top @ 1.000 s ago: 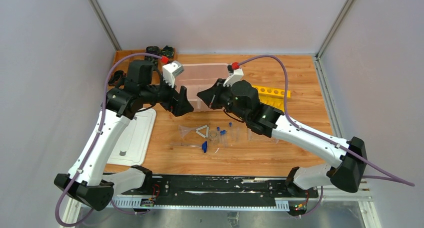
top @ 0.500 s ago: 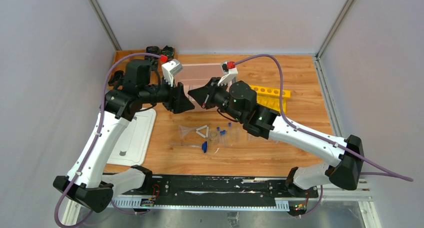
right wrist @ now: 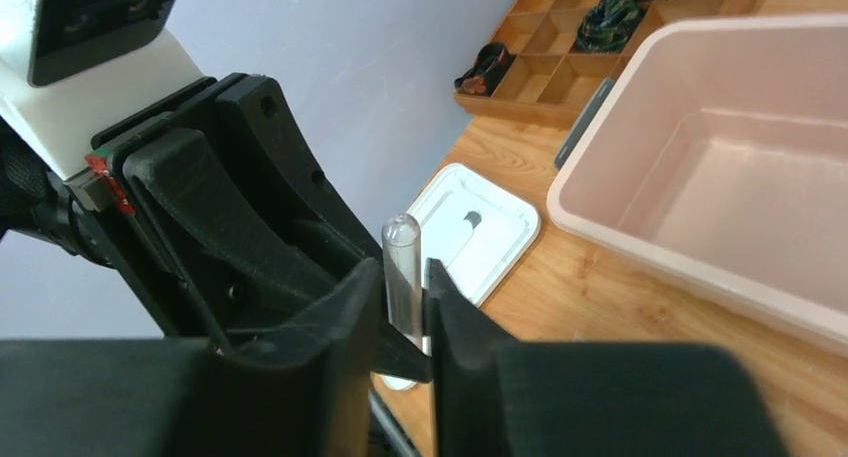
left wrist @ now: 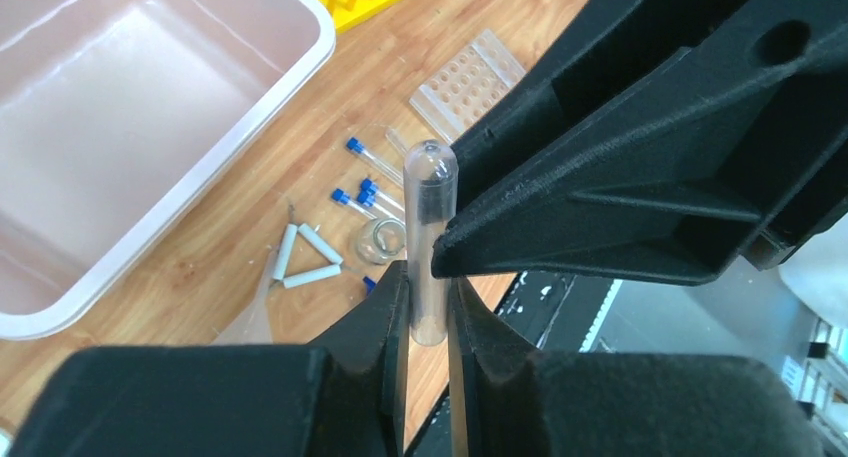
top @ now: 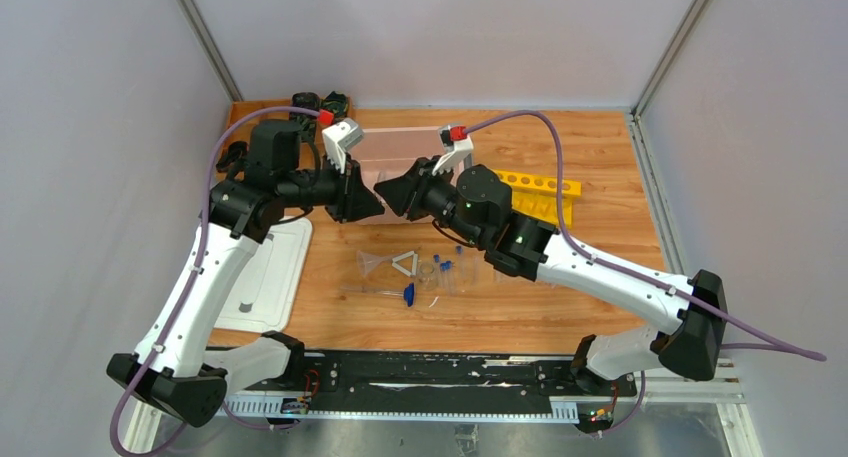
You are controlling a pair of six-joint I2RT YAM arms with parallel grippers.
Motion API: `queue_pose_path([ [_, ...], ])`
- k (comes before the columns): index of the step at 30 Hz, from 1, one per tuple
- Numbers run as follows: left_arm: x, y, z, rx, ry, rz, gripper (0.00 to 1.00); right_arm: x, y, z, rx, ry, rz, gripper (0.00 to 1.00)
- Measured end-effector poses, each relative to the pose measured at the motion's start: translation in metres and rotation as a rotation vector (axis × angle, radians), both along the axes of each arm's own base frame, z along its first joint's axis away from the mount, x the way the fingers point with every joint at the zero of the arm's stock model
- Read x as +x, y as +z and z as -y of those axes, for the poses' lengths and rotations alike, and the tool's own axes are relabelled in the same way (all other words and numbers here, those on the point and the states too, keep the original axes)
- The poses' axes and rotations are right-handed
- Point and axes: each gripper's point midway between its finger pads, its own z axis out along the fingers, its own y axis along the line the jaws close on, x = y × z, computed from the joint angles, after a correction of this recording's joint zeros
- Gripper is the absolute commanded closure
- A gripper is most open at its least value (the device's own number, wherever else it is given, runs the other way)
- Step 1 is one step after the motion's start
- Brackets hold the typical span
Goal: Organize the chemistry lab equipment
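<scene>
From above, the left hand and right hand meet tip to tip above the tabletop, just before a pink bin. The white triangle and blue-capped clear tubes lie nearer the bases, and the right arm covers part of the clear tube rack.

Left wrist: its fingers pinch a clear tube, and the right hand's bulk blocks the right half.

Right wrist: the same tube stands between barely parted fingers, and I cannot tell whether they grip it. A white lid lies beyond.
</scene>
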Motion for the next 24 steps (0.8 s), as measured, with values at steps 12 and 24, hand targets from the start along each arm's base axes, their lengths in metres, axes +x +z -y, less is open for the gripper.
queue_pose_path([
  [12,-0.008,-0.005,-0.007,0.038,-0.037,0.096,0.91,0.009,0.019,-0.001,-0.116,0.072,-0.095,0.48],
  [24,-0.013,-0.004,-0.016,0.088,-0.07,0.231,0.91,-0.014,-0.007,-0.016,-0.237,0.322,-0.237,0.6],
])
